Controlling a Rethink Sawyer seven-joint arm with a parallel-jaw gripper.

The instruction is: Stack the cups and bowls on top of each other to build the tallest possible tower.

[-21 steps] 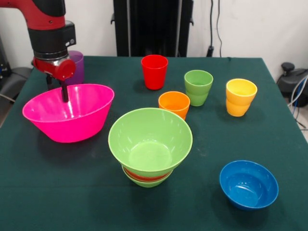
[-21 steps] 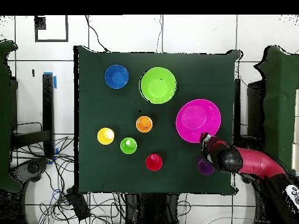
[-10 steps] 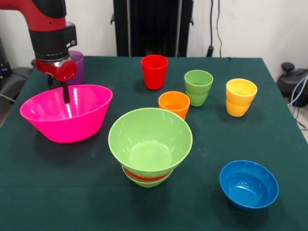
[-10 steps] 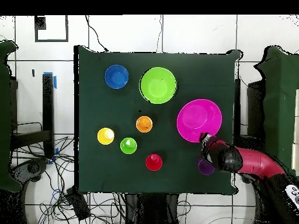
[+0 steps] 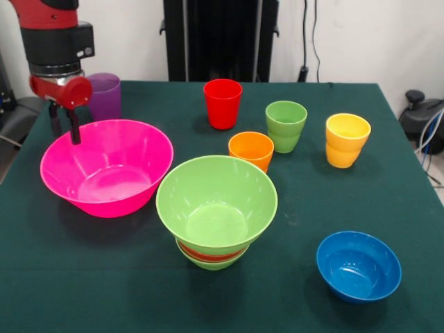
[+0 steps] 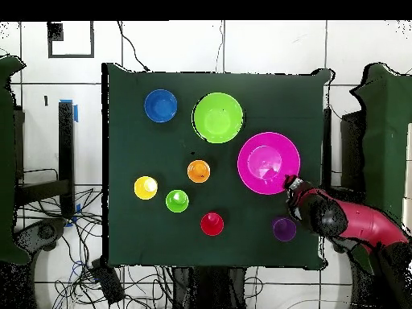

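While the pink bowl (image 5: pixel 106 168) sits upright and empty on the green cloth (image 5: pixel 291 201), its glossy wall shows highlights and it is the widest vessel on the table. Just beside its far rim hangs the gripper (image 5: pixel 63 125), its two dark fingers (image 5: pixel 73 130) parted with nothing between them, apart from the bowl so far as the front view shows. Next to the pink bowl stands the tower (image 5: pixel 216 210): a large green bowl nested on a red-orange one and a small green one, nothing inside the top bowl. A blue bowl (image 5: pixel 359 266) lies empty by itself. Five cups stand upright and empty: purple (image 5: pixel 104 96) behind the gripper, red (image 5: pixel 223 103), orange (image 5: pixel 251 150), light green (image 5: pixel 286 125), yellow (image 5: pixel 347 139).
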